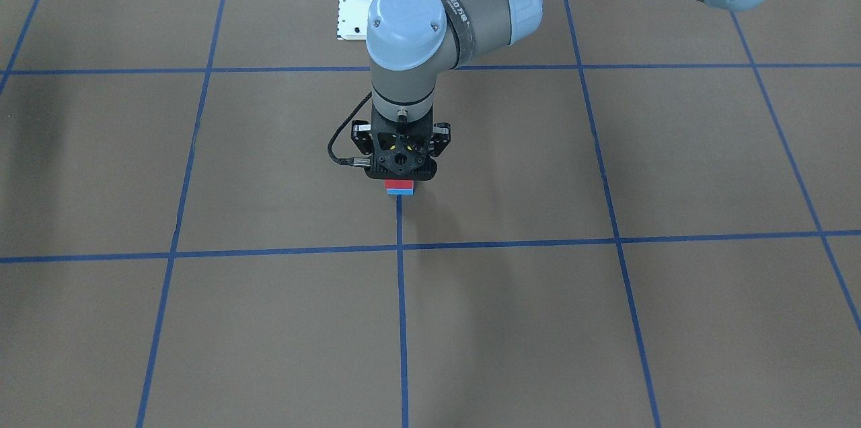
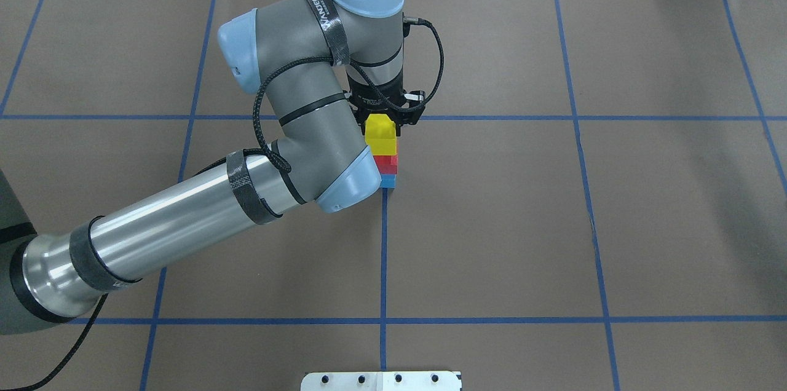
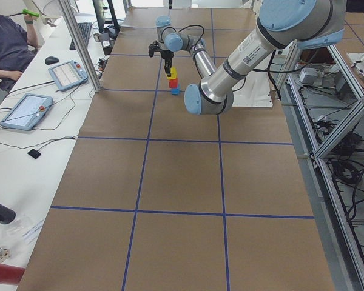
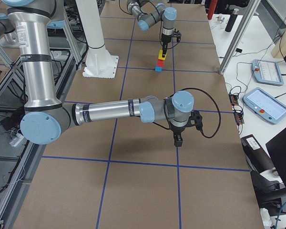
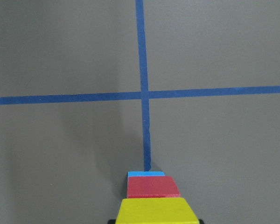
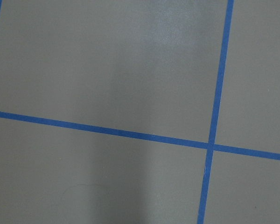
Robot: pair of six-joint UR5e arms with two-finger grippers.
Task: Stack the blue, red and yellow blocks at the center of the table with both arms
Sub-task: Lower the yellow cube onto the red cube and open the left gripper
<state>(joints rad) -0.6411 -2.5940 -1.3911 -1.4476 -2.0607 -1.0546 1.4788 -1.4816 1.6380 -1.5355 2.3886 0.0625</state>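
While yellow block tops red block and blue block at bench ctr, on a blue tape line, my left hand pinches the yellow block from above. Right hand hangs low, well apart; open or closed, can't tell.

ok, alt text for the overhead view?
The left gripper sits at the top of a three-block stack, yellow on red on blue, standing on a blue tape line near the middle of the brown table. The left arm reaches in from lower left.
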